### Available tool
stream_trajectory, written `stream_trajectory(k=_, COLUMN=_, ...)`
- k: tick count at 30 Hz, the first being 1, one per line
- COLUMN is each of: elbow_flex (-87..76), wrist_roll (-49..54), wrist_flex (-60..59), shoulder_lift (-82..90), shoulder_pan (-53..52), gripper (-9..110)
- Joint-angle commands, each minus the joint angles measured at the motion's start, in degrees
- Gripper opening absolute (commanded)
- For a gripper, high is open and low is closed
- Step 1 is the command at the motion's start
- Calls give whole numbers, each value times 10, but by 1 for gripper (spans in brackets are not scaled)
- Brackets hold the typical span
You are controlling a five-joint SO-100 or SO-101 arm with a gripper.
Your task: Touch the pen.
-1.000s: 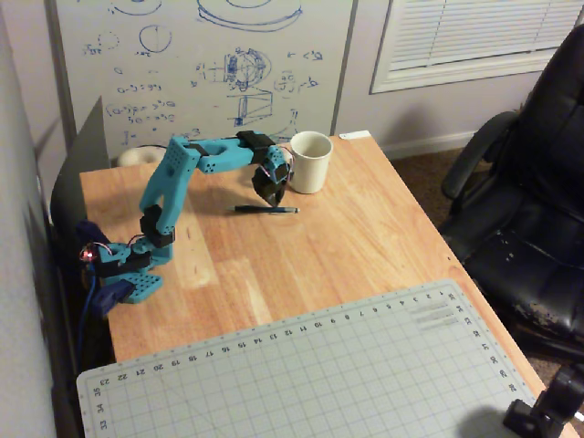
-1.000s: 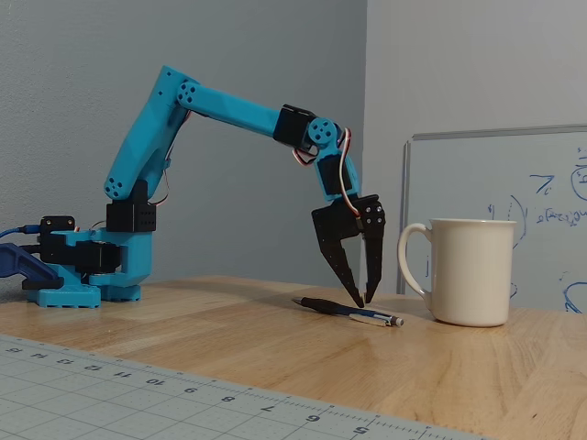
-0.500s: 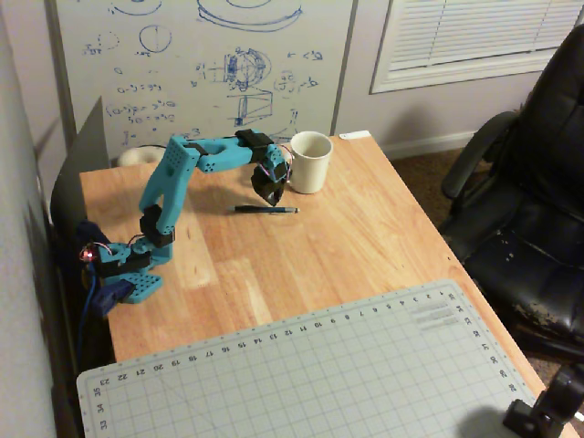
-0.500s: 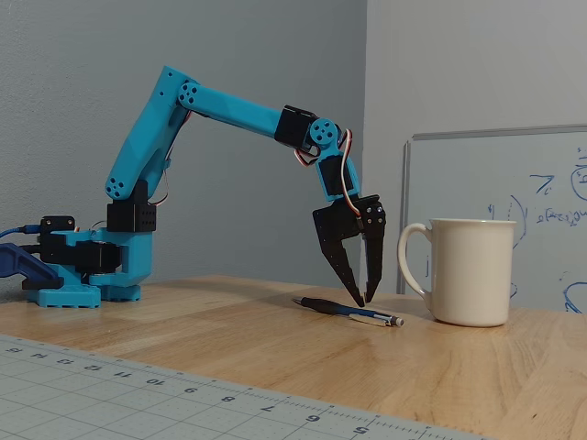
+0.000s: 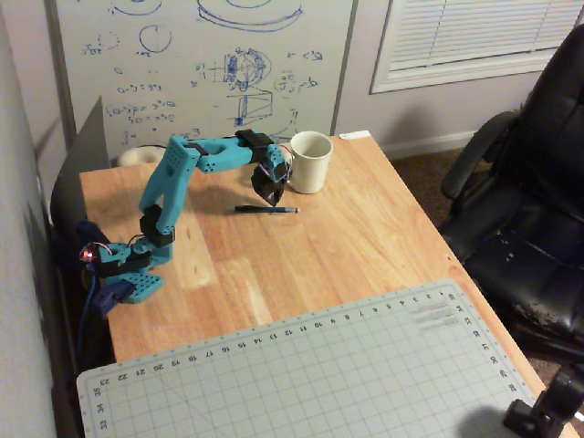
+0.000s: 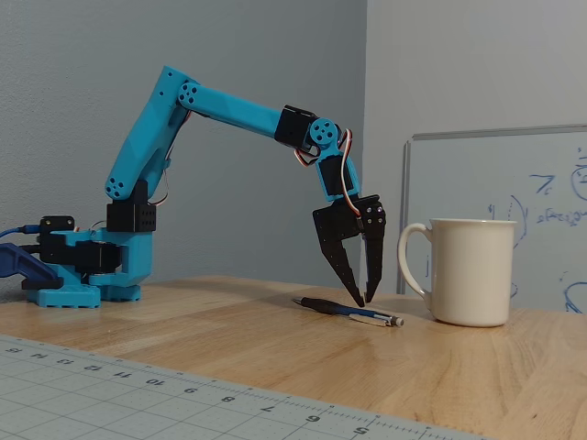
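Hanging with its black fingers slightly spread, the tool (image 6: 363,300) points down just above the pen (image 6: 350,312), which lies flat on the counter (image 6: 275,339) beneath its tips, mug (image 6: 468,271) just beside.
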State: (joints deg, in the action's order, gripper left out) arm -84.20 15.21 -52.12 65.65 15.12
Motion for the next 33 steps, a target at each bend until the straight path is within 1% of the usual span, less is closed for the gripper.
stream_trajectory(k=1, elbow_flex=47, wrist_roll=-4, wrist_flex=2, shoulder_lift=17, shoulder_pan=-4, gripper=0)
stream_trajectory(k=33, elbow_flex=47, wrist_roll=-4, wrist_flex=2, shoulder_lift=-13, shoulder_pan=-4, gripper=0)
